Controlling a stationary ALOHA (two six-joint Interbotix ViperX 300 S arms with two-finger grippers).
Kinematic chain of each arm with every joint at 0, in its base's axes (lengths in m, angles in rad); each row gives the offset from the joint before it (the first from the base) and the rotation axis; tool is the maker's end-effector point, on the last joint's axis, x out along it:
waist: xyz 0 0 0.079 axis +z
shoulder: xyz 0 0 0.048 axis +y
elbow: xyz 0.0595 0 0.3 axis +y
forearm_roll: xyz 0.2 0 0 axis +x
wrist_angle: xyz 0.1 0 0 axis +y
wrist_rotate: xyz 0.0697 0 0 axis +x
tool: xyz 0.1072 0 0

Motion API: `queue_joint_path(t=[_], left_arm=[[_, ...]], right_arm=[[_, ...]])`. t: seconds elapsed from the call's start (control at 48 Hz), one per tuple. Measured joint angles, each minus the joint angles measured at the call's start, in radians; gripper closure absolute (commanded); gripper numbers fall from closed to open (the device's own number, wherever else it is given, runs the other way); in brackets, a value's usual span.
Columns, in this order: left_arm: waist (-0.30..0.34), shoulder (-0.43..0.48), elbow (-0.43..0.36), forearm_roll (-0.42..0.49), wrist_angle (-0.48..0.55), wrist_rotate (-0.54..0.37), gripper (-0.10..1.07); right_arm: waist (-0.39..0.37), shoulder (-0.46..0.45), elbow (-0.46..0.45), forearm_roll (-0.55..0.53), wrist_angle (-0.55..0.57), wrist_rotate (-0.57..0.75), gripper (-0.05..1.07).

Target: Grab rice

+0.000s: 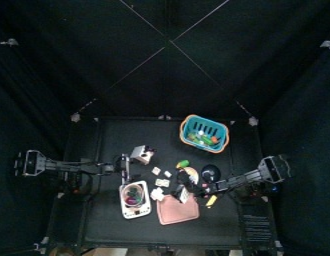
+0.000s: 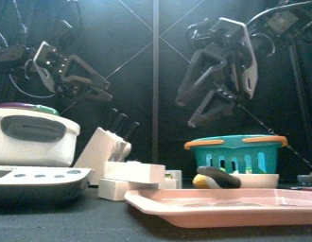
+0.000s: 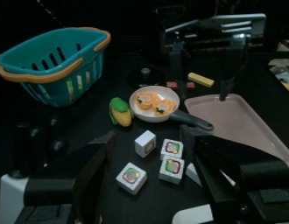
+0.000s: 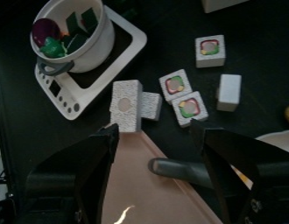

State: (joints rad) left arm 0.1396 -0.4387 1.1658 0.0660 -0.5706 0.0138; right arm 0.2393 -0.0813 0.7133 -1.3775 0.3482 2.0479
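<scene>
The right gripper [image 4: 158,144] hangs over the table with its two black jaws wide apart, and nothing is held between them. Just past the jaws lies the rice [image 4: 126,107], a white block with a rough, grainy top, resting on top of another white block. It is not touched by either jaw. Next to the rice are two small sushi blocks [image 4: 181,95] with green and red tops, side by side, and a plain white block [image 4: 229,91] just beside those. One more sushi piece [image 4: 210,50] sits a bit farther off. On the other side of the rice is a white tray [image 4: 106,66] with a white pot [image 4: 71,31] on it — the pot has green and purple things inside. Close under the gripper is the pink tray [image 4: 158,197], with a dark handle [image 4: 182,168] lying over its edge.

The left gripper [image 3: 147,188] is low over the table too. Its jaws are open, with nothing between them. Ahead of it sit the same little blocks, then a small frying pan [image 3: 154,101] with orange food in it, and a green and yellow piece [image 3: 119,108] touching the pan's side. Farther away stands a teal basket [image 3: 53,63] with an orange rim — it is well apart from the rice. From high above, the rice [image 1: 154,183] sits near the middle of the table, between the white tray and the pan.
</scene>
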Motion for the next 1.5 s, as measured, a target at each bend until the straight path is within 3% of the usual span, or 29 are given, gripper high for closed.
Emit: queue_joint_path(t=[0.208,0.604,1.5], left_arm=[[-0.002,-0.081,0.035,0.005,-0.002,0.002,0.04],[-0.002,-0.118,0.081,0.008,-0.002,0.000,0.04],[0.000,-0.153,0.107,0.003,-0.002,-0.002,0.04]], right_arm=[[0.032,0.115,-0.080,-0.005,0.037,-0.005,0.06],[0.037,0.241,-0.155,-0.006,0.097,-0.006,0.05],[0.055,0.383,-0.278,0.005,0.084,-0.008,0.06]])
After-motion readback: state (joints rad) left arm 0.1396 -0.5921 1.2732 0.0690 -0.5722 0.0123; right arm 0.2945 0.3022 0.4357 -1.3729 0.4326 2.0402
